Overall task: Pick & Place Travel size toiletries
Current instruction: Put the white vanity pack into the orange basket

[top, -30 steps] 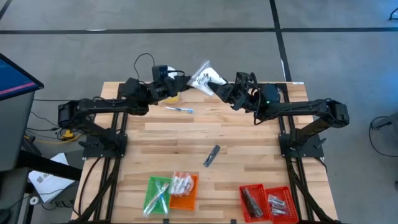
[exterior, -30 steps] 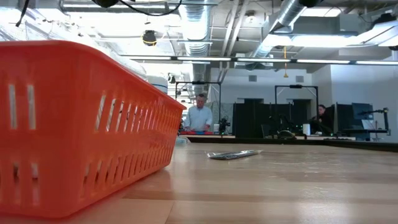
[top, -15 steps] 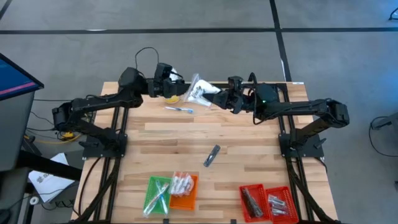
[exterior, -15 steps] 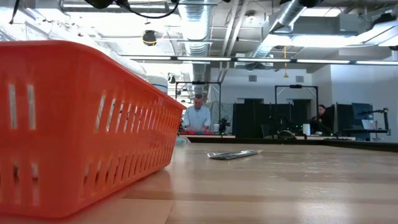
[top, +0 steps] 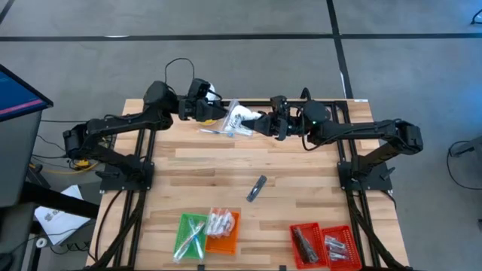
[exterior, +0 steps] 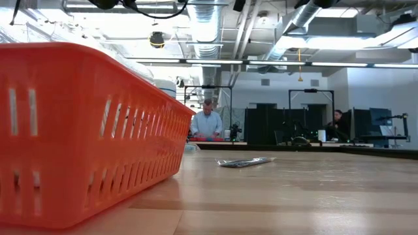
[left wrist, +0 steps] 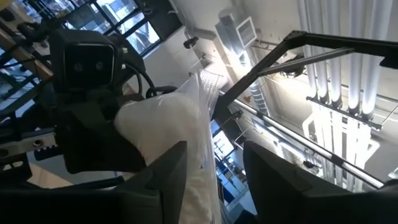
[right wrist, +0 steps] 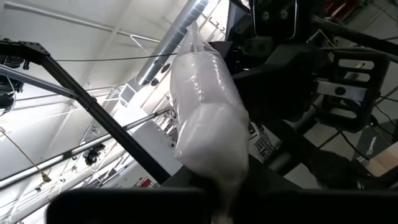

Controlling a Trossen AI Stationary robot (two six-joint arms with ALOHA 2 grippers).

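Since the earlier frames the clear plastic bag (top: pixel 238 119) has come down from above the counter's far edge to just over the far part of the counter (top: pixel 301 177), and it hangs lower and more crumpled. The left end effector (top: pixel 218 113) has let go: its fingers (left wrist: pixel 163 180) now stand apart on either side of the bag's film without pinching it. The right end effector (top: pixel 260 124) stays clamped on the bag's other end, carrying it alone, with white contents bulging inside the bag (right wrist: pixel 208 121).

A thin blue-tinted stick (top: pixel 215 132) lies on the counter just beside the bag, towards the left arm. A slim dark grey tube (top: pixel 257 187) lies alone mid-counter, well apart from everything; the low view shows it flat on the wood (exterior: pixel 246 162).

Along the near edge sit the green tray (top: pixel 190 235) and orange tray (top: pixel 223 230), touching, each with toiletries inside, and further right the two red trays (top: pixel 322 245), also filled. The broad middle of the counter between arms and trays is open wood. In the low view the orange tray's wall (exterior: pixel 78 130) fills the left side.
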